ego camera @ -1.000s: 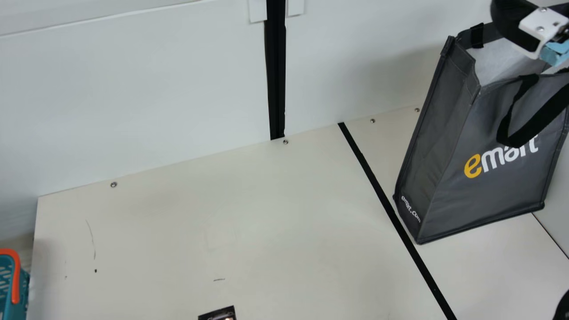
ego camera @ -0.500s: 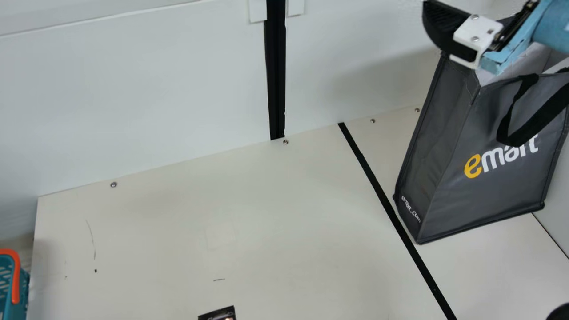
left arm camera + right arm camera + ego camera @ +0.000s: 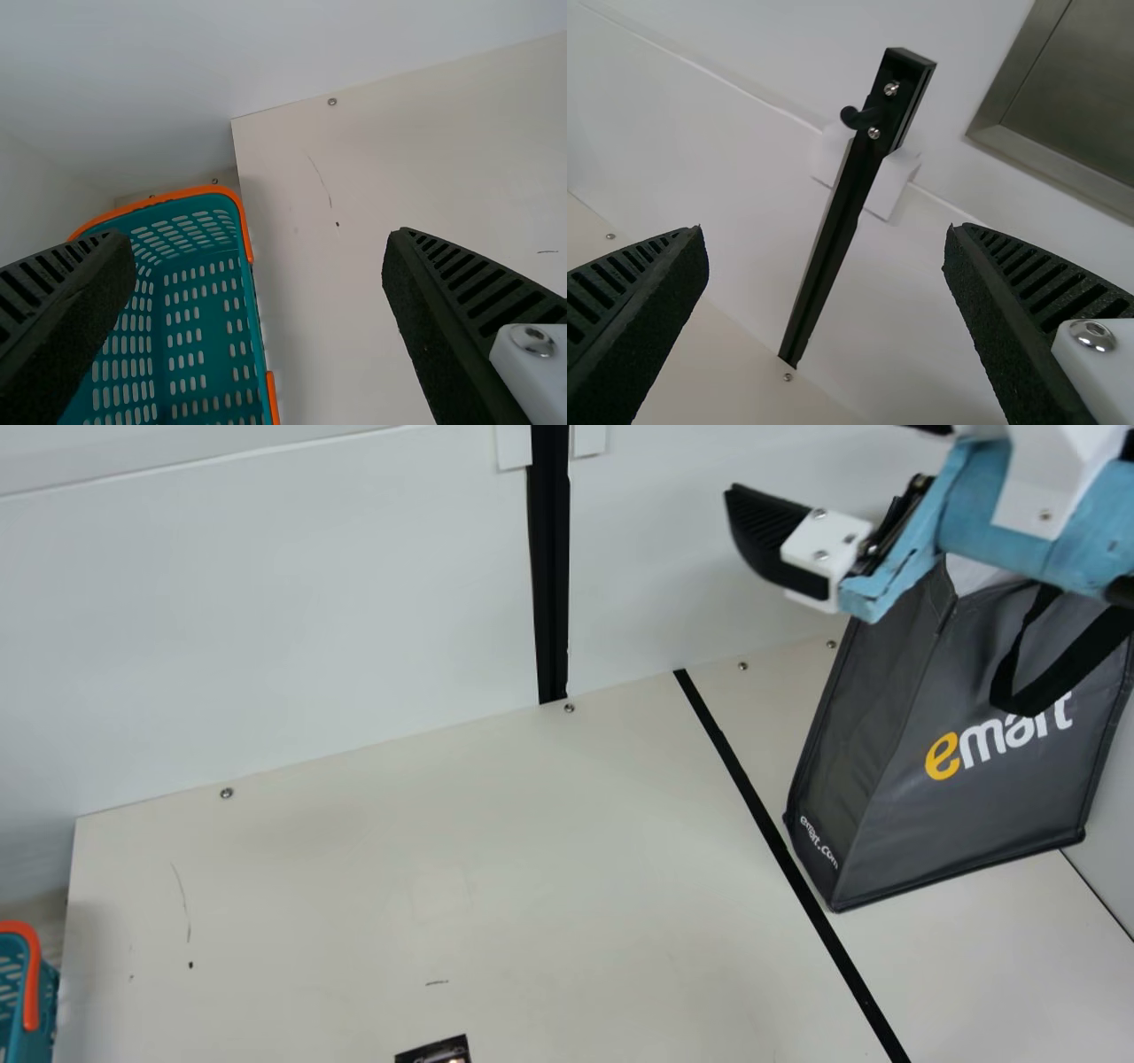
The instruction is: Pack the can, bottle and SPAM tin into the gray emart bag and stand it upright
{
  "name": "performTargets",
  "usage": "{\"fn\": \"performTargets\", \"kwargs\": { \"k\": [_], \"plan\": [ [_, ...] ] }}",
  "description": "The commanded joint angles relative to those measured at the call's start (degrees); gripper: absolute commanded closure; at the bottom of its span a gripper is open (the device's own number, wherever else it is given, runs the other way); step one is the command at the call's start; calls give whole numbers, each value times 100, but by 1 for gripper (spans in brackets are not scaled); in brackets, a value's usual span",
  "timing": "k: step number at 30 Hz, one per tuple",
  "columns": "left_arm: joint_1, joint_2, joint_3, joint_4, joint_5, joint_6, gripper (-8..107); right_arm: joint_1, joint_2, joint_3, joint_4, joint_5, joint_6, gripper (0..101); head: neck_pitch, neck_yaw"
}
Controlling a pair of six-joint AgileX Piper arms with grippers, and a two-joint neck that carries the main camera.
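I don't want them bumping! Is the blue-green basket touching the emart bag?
Apart: the main view shows table between the basket, at left, and the bag, at right.

Orange-rimmed teal basket (image 3: pixel 189 252), black post (image 3: pixel 551 584), black table stripe (image 3: pixel 753 796)
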Motion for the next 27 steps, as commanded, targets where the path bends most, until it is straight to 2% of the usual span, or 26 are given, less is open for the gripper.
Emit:
{"fn": "performTargets", "kwargs": {
  "k": [1, 7, 12, 17, 22, 27],
  "plan": [
    [0, 0, 0, 0, 0, 0, 9, 397, -67, 235, -270, -253, 106, 6, -130, -14],
    [0, 0, 0, 0, 0, 0, 9, 1198, -309, 752, -1126, -971, 440, 6, -130, -14],
    [0, 0, 0, 0, 0, 0, 9, 1823, -511, 1162, -2194, -1671, 756, 6, -130, -14],
    [0, 0, 0, 0, 0, 0, 9, 2322, -687, 1584, -3304, -2256, 1354, 6, -130, -14],
    [0, 0, 0, 0, 0, 0, 9, 2699, -841, 1983, -4375, -2659, 2226, 6, -130, -14],
    [0, 0, 0, 0, 0, 0, 9, 2974, -970, 2307, -5330, -2882, 3166, 6, -130, -14]
  ]
}}
